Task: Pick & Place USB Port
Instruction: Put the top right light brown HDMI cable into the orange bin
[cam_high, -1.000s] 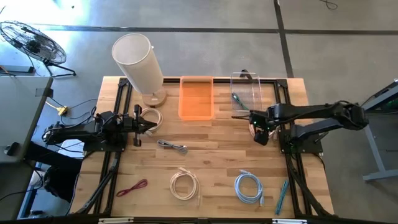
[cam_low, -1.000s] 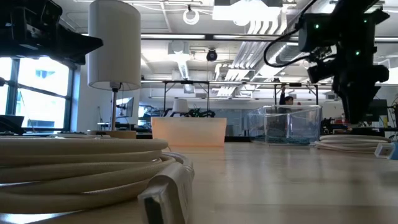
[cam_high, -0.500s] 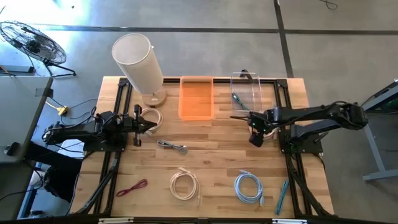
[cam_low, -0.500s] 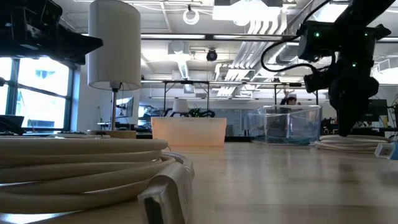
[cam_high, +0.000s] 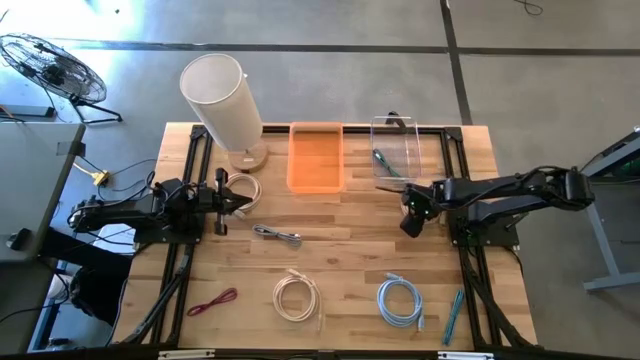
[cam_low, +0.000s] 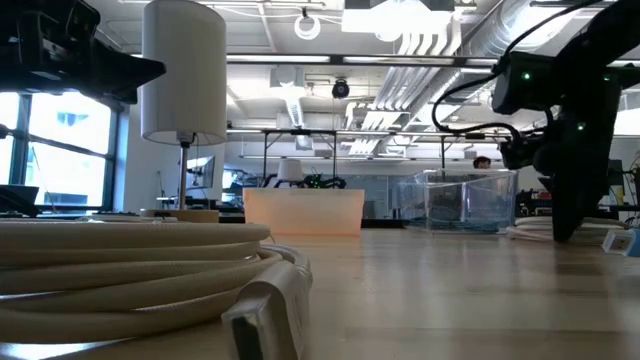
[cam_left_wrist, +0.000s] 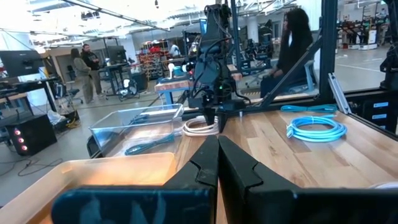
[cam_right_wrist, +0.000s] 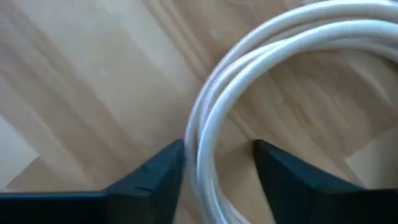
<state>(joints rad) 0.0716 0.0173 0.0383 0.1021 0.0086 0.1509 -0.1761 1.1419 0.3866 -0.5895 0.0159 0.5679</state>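
My right gripper (cam_right_wrist: 217, 163) is open and low over the table's right side (cam_high: 409, 221). Its fingers stand on either side of the strands of a white coiled cable (cam_right_wrist: 249, 74) that lies flat on the wood. The low view shows that coil (cam_low: 535, 231) beside the lowered gripper (cam_low: 563, 232), and the left wrist view shows it (cam_left_wrist: 200, 127) from across the table. My left gripper (cam_high: 240, 203) is shut and waits at the table's left side next to another white coil (cam_high: 246, 187).
An orange bin (cam_high: 316, 157) and a clear bin (cam_high: 396, 148) holding a teal cable stand at the far edge, a white lamp (cam_high: 222, 98) at the far left. A grey cable (cam_high: 277, 235), white coil (cam_high: 296, 297), blue coil (cam_high: 400, 302) and red cable (cam_high: 212, 301) lie nearer.
My right gripper has come down toward the table, from well above the white coil to just over it, shifting slightly toward the table's left. Its arm has dropped lower with it. The left arm has kept still.
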